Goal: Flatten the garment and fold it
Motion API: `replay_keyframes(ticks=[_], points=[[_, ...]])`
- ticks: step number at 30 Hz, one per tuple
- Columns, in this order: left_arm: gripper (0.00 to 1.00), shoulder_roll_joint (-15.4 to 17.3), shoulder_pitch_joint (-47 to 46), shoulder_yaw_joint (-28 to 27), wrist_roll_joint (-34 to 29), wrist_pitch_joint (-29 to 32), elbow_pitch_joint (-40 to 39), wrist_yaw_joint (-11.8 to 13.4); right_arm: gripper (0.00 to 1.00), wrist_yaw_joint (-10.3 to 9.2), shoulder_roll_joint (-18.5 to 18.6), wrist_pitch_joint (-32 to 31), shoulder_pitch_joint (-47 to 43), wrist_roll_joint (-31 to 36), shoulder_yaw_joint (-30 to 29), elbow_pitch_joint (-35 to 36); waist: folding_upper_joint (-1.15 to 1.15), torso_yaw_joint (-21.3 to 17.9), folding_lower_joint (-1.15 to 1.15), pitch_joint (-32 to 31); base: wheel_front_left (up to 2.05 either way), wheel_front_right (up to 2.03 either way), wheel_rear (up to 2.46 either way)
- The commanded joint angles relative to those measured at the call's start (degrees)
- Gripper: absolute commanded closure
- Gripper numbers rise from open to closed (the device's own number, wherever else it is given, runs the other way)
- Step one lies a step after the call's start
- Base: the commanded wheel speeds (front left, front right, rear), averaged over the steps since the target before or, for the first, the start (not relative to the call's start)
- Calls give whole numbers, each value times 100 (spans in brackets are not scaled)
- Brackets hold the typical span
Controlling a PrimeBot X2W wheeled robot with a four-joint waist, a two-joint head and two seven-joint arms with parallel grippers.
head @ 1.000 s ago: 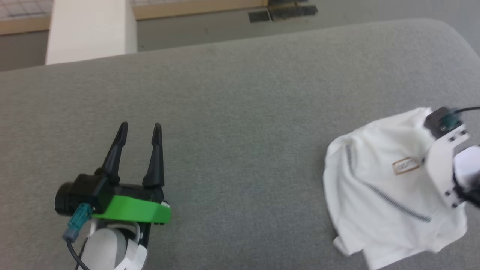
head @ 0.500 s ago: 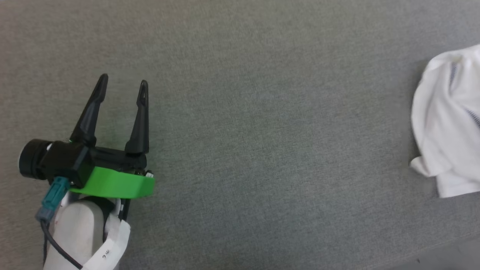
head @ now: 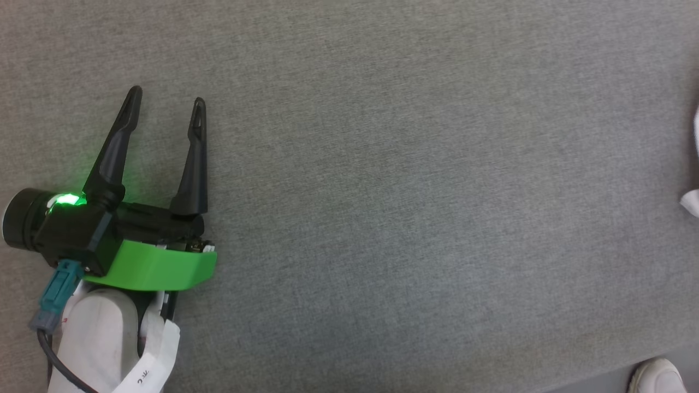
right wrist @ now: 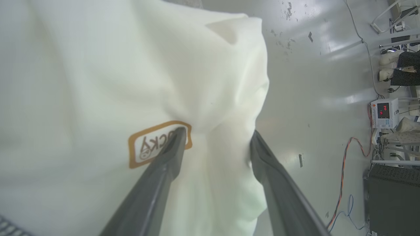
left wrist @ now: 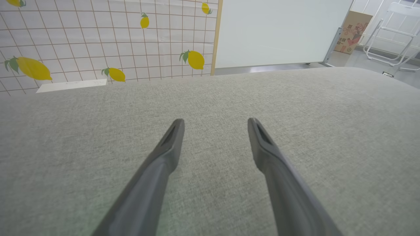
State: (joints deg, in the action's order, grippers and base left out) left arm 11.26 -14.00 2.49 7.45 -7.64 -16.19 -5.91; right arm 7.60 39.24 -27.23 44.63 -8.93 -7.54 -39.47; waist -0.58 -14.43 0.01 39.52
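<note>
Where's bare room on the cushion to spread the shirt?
Widest bare patch: grey cushion between the left end effector and the shirt on the right; also bare beyond the left end effector's tips. Crowded far right: shirt bunched in the open right end effector, a shoe off the near corner.

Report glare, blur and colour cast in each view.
Head view: a green lamp by the left claw tints the grey surface. Left wrist view: surface sharp, fingers soft. Right wrist view: the garment is washed out and soft; the floor shows glare.
</note>
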Motion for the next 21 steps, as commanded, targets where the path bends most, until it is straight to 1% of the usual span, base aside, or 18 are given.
replay_keyframes(ticks=[1, 5, 9, 13, 14, 16, 19, 20, 21], points=[[0, 70, -5, -40, -52, 9, 60, 48, 0, -11, -56, 113, 140, 18, -54, -48, 57, 43, -1, 22, 0, 0, 0], [0, 43, 12, -53, -8, -53, 142, 91, 0, -11, -69, 344, 300, -33, -37, -135, 57, 52, -1, -130, 0, 0, 0], [0, -42, 56, -74, 94, -221, 342, 136, 0, -11, 75, 534, 430, -149, 117, -87, 57, 98, -1, -494, 0, 0, 0], [0, -161, 154, -138, 256, -403, 633, 189, 0, -11, 223, 789, 546, -439, 454, 283, 57, 166, -1, -1050, 0, 0, 0], [0, -204, 198, -175, 320, -452, 737, 212, 0, -11, 225, 849, 600, -630, 550, 458, 57, 197, -1, -1244, 0, 0, 0], [0, -268, 261, -239, 409, -517, 865, 249, 0, -11, 206, 920, 665, -831, 727, 735, 57, 237, -1, -1535, 0, 0, 0], [0, -339, 370, -339, 511, -596, 1045, 308, 0, -11, 74, 1034, 709, -1171, 934, 1163, 57, 334, -1, -1993, 0, 0, 0], [0, -367, 414, -387, 548, -617, 1095, 345, 0, -11, 0, 1067, 694, -1287, 1038, 1327, 57, 374, -1, -2148, 0, 0, 0], [0, -388, 455, -441, 572, -639, 1140, 385, 0, -11, -161, 1154, 699, -1426, 1026, 1458, 57, 419, -1, -2319, 0, 0, 0]])
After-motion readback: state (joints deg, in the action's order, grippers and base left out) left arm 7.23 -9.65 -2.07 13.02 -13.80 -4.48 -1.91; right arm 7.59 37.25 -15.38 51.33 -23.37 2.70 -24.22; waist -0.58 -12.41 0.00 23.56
